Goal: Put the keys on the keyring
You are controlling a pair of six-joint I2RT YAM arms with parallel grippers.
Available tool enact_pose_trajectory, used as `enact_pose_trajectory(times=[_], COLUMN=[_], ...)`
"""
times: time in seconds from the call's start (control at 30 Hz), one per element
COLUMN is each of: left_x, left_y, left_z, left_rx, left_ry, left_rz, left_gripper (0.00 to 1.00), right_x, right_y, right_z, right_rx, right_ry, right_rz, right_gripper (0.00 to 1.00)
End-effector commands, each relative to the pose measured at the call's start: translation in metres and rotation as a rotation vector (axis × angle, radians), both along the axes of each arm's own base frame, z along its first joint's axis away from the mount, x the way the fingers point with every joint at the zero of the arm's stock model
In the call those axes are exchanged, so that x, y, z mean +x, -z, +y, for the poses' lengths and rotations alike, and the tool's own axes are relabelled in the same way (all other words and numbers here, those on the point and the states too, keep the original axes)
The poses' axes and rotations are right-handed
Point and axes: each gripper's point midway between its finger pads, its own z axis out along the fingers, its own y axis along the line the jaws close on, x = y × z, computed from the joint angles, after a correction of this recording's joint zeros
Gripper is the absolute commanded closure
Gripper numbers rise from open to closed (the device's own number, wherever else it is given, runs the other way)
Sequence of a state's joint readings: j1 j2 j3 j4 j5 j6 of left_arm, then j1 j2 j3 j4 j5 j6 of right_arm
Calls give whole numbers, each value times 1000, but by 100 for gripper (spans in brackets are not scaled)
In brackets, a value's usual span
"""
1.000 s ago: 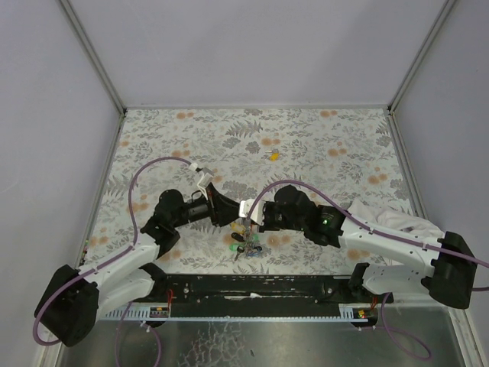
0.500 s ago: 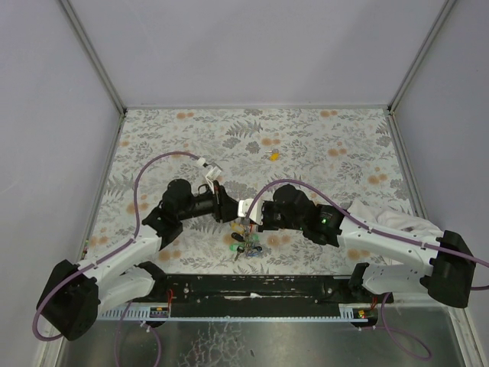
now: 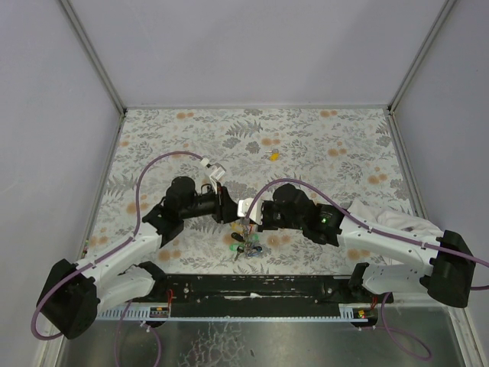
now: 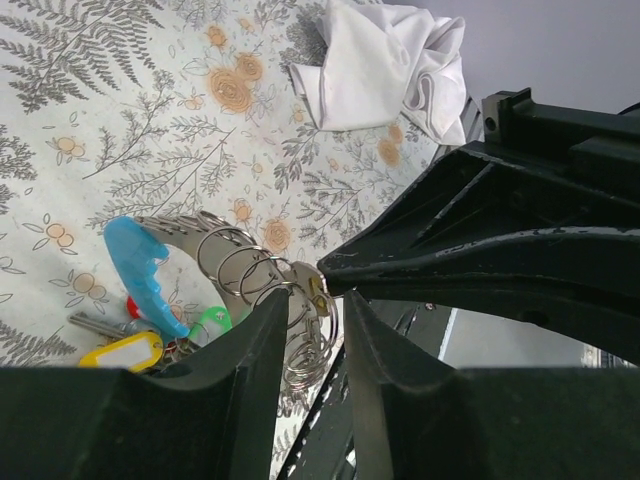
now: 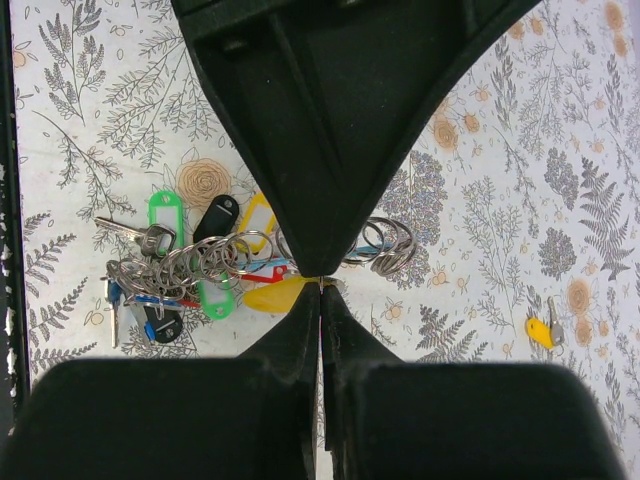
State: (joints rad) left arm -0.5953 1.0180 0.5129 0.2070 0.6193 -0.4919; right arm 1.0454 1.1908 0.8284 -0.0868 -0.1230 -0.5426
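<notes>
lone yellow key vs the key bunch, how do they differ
The lone yellow key is one piece; the key bunch joins green, black, blue and red tags on silvery rings. The lone yellow key lies far out on the table; the key bunch sits near its front edge. Both have coloured plastic.

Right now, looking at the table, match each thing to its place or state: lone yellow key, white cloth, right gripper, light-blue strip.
Things:
1 lone yellow key
2 white cloth
3 right gripper
4 light-blue strip

Places or states:
A crumpled at the right edge of the table
B closed on the keyring
C alone, out past both arms
D curved, beside the keyring

Pairs: 1-C, 2-A, 3-B, 4-D
</notes>
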Motion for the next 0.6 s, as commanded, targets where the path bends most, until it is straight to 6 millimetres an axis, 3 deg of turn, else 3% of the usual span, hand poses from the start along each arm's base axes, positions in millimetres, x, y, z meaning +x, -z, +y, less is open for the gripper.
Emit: enact_pose_trajectory(times=[0.0, 0.13, 0.3, 0.57], left_x=[2, 0, -1, 11], left_y=[-7, -8, -8, -18], left_z=[2, 1, -2, 5], left_rx=[34, 38, 33, -68], left_ry=[-4, 15, 31, -104], left_rz=[-28, -30, -43, -85], left_gripper=[72, 76, 100, 100], right_x=[0, -1, -2, -7], right_y=[-24, -24, -29, -16], right_z=[12, 12, 11, 0], right_rx=[61, 62, 73, 65], right_ry=[-28, -29, -34, -17], right_rz=[-28, -27, -31, -18], right_gripper=[100, 100, 100, 100])
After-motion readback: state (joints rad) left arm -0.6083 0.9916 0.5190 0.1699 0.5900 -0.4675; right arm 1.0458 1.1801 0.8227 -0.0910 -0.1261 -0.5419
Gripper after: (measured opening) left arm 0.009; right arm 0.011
